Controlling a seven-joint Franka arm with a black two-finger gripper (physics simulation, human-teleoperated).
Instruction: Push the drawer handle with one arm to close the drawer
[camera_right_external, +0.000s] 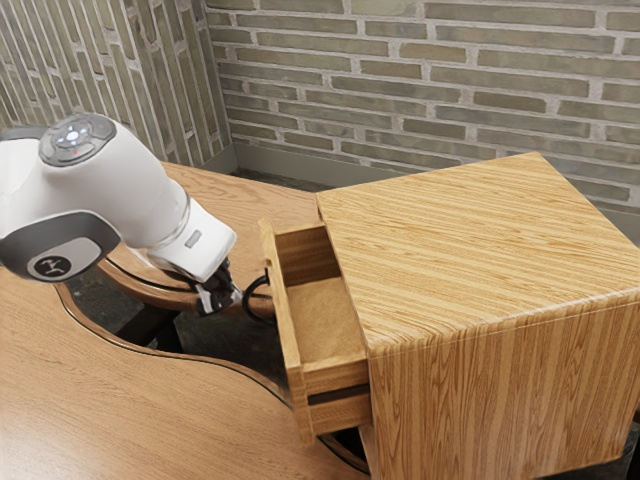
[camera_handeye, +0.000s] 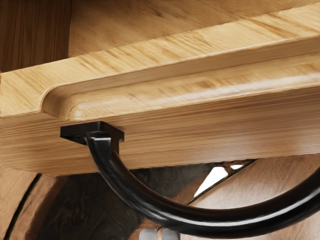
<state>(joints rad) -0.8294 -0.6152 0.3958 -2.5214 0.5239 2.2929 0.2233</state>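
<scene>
One drawer (camera_right_external: 324, 318): it was pulled out from the cabinet (camera_right_external: 480, 240), with its inside open to your sight, so the closing was not done.
Black handle (camera_handeye: 190, 215): it was the curved bar on the outer side of the drawer front (camera_right_external: 286, 335), the side which looked away from the cabinet.
Gripper (camera_right_external: 232, 296): it was low, just beside the handle, on the outer side. You could not tell how far open it was, nor whether it had hold of the handle or touched it.
Step in hand: as I judged it, you had to make a firm contact and then push the drawer in.
Direction of the push: you needed to go straight toward the cabinet, along the slide of the drawer. A push to the side could make the drawer bind.
Place of contact: the middle of the curve looked the best for you, because a force near one end could turn the front a little.
Round bar: it was smooth and bent, so the gripper could slip under it or over it. You did well to keep one height and a slow, even speed.
End of the stroke: you needed to follow until the front met the cabinet, and to soften the push there.
</scene>
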